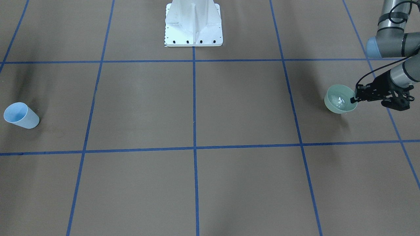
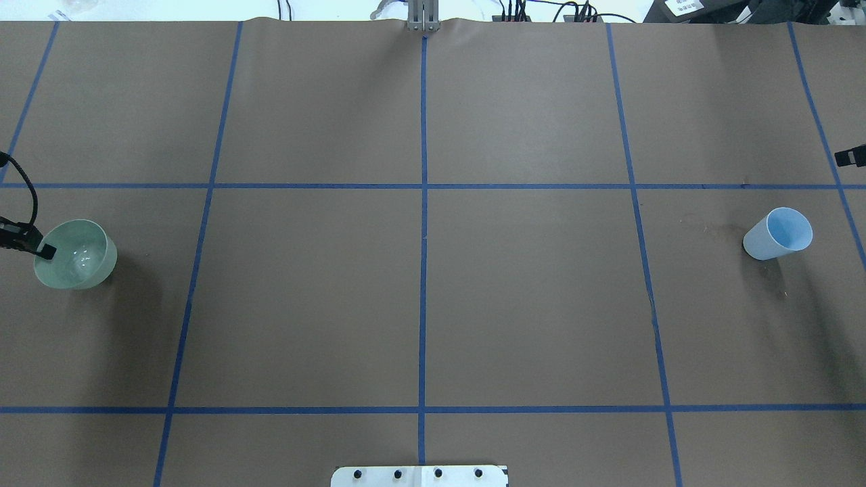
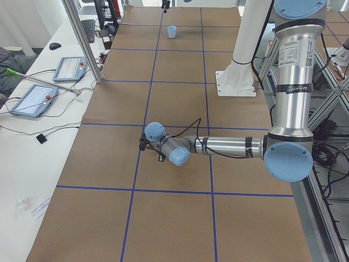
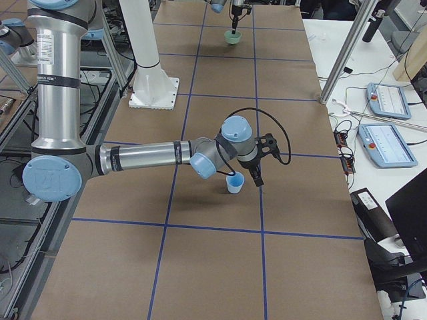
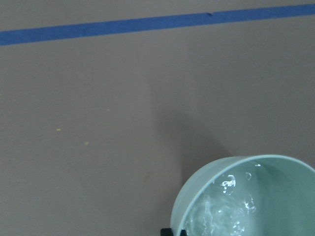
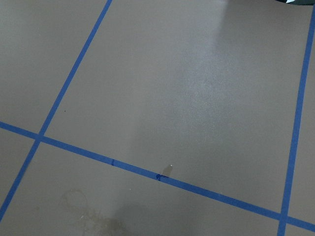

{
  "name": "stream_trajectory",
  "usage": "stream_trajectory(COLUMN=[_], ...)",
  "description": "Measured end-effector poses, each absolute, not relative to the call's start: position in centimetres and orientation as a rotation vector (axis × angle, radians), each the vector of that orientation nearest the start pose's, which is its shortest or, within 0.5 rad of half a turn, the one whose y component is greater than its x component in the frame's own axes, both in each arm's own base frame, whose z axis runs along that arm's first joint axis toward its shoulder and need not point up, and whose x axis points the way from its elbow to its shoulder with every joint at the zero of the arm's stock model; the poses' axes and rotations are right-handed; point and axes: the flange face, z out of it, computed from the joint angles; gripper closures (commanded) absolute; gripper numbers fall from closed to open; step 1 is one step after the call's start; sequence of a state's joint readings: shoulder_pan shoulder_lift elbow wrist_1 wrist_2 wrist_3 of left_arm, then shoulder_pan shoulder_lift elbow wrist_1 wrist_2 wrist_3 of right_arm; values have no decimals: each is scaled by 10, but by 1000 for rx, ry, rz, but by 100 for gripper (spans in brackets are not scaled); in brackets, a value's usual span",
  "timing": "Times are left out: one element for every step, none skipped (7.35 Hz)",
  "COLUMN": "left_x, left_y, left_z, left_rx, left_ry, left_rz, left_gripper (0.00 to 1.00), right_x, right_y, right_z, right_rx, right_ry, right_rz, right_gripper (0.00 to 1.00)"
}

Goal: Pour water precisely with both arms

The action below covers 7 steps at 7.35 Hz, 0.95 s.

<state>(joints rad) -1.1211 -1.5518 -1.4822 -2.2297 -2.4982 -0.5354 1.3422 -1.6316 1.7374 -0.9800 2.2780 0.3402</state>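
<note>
A pale green bowl (image 1: 339,99) is at the table's end on my left side, also in the overhead view (image 2: 74,253). Water (image 5: 224,209) glints inside it. My left gripper (image 1: 355,98) is shut on the bowl's rim; one fingertip (image 5: 172,231) shows in the left wrist view. I cannot tell whether the bowl rests on the table. A light blue cup (image 2: 778,233) stands upright at the opposite end, open side up. My right gripper (image 4: 257,173) hangs just beside the cup, apart from it; it is open.
The white pedestal base (image 1: 193,24) stands at the robot's edge. Blue tape lines (image 2: 423,203) grid the brown paper. A damp stain (image 6: 93,216) lies near the cup. Tablets (image 3: 32,98) and an aluminium post (image 3: 82,38) stand on the operators' side.
</note>
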Motion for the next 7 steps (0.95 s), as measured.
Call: stream_trajectory(left_x=[162,160,159,158,156,153,143], left_y=[-472,-472,-471,-471,-472,-473,-475], left_z=[634,639,643,645,647,650,651], left_rx=[18,13,9,7,5,5,15], left_ry=[1043,1040,1038,1035,1030,1027,1027], left_rz=[172,166,162,158,153,143,126], left_gripper=[100,100,84,54,18,8,1], right_x=[-44,-44,-44,-44,-44,-44,-44], right_y=[-492,-492,-492,-492,-492,-492,-492], right_z=[539,539,539,539,539,539,539], right_rx=[450,449,449,449,448,442,433], right_ry=[-836,-836,-836,-836,-837,-837,-836], right_rz=[-143,-143,-143,-143,-142,-138,-135], right_gripper=[1,1,1,1,1,1,1])
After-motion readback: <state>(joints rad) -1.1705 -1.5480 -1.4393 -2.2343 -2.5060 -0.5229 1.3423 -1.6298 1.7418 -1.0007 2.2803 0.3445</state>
